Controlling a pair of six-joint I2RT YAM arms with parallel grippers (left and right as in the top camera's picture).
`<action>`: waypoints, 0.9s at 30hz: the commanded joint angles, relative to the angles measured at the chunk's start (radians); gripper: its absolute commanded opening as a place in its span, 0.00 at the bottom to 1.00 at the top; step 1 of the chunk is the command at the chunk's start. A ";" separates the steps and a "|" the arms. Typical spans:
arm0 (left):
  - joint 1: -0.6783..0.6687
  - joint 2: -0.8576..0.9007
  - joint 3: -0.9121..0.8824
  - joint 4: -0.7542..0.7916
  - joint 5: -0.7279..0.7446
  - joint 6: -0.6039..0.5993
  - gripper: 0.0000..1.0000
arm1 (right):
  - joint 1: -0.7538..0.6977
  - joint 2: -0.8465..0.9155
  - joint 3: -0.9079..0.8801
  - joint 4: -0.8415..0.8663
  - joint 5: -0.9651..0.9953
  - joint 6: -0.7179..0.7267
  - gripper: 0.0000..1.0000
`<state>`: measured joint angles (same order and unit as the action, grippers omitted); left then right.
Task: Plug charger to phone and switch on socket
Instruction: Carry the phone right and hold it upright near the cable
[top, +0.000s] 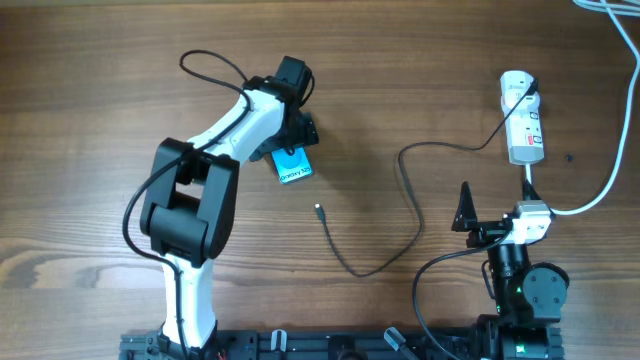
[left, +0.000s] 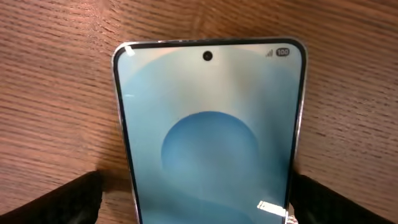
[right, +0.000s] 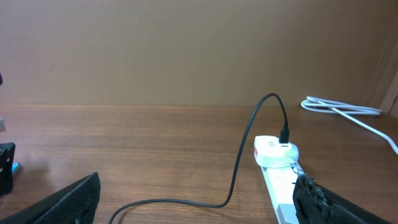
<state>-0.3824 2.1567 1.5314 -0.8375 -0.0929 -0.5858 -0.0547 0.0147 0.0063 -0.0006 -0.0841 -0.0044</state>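
Note:
The phone (top: 293, 167) lies flat on the wooden table, its teal screen lit. In the left wrist view the phone (left: 208, 124) fills the middle. My left gripper (top: 290, 140) is open and straddles the phone, with a small gap at the left finger. The charger (top: 415, 215) runs from the socket (top: 523, 120) in a long curve, and its plug tip (top: 318, 209) lies free just below the phone. My right gripper (top: 497, 205) is open and empty below the socket. In the right wrist view its fingers (right: 196, 199) frame the charger (right: 239, 168) and the socket (right: 277, 177).
A thicker white cable (top: 610, 170) runs from the socket's near end up the right edge of the table; it also shows in the right wrist view (right: 342, 111). The left arm's own black cable loops behind it (top: 205, 65).

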 joint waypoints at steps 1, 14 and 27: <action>0.006 0.110 -0.062 -0.045 0.018 0.013 1.00 | 0.005 -0.007 -0.001 0.003 0.013 0.011 1.00; 0.006 0.110 -0.062 -0.045 0.126 0.212 0.96 | 0.005 -0.007 -0.001 0.003 0.013 0.011 1.00; 0.006 0.110 -0.062 -0.049 0.125 0.133 0.95 | 0.005 -0.007 -0.001 0.003 0.013 0.011 1.00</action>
<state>-0.3843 2.1578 1.5360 -0.8726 -0.0372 -0.4236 -0.0547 0.0147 0.0063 -0.0006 -0.0845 -0.0044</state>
